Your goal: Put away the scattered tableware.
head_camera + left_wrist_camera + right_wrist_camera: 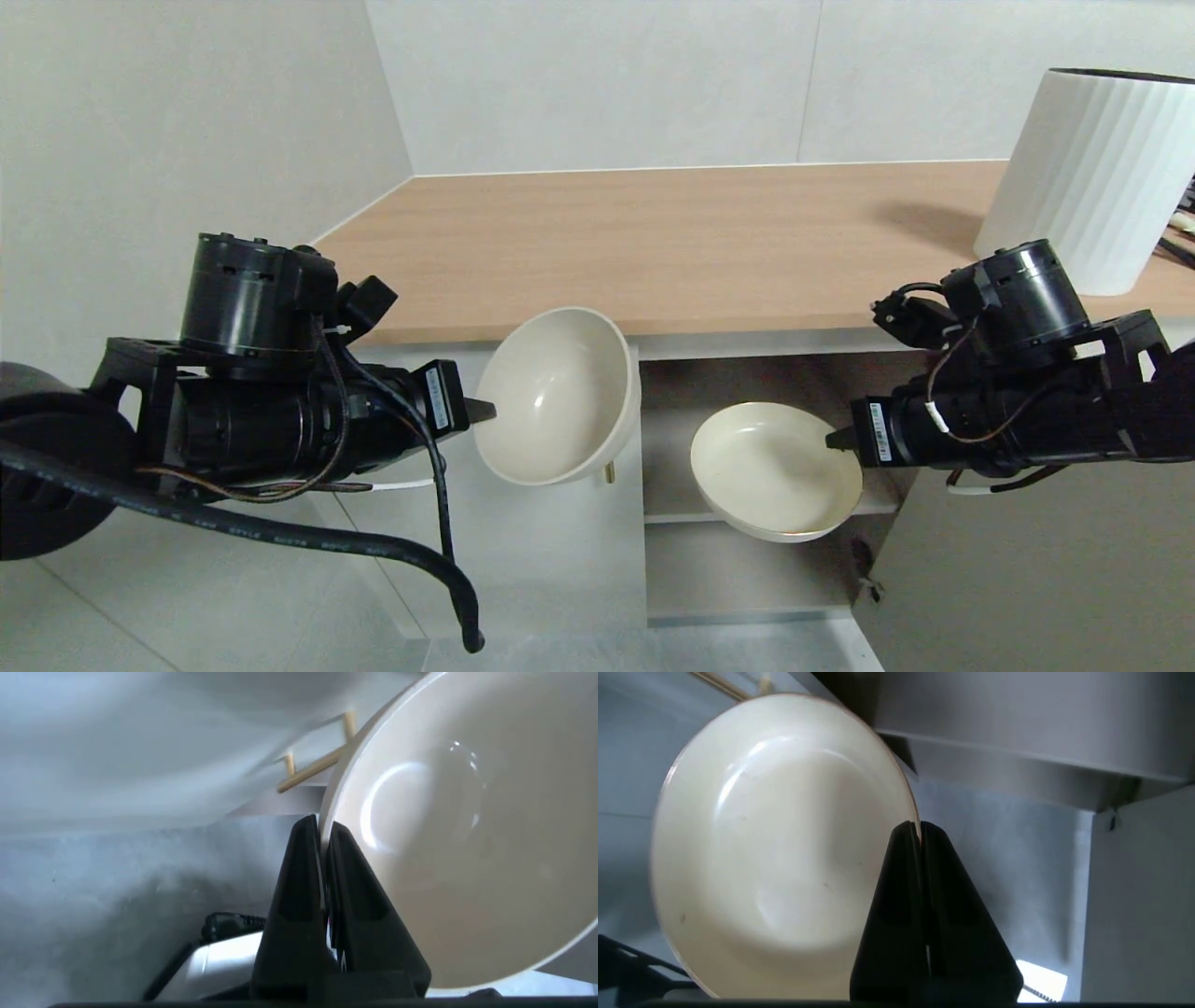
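Note:
A deep cream bowl hangs tilted in front of the counter's edge, its rim pinched by my left gripper, which is shut on it. In the left wrist view the bowl rises from the shut fingers. A shallow cream plate hangs before the open cabinet, held at its rim by my right gripper, shut on it. In the right wrist view, the plate runs from the fingers.
A wooden countertop runs across the back, with a white ribbed cylinder at its right end. Below it an open cabinet shows a shelf. A closed door with a brass handle is behind the bowl.

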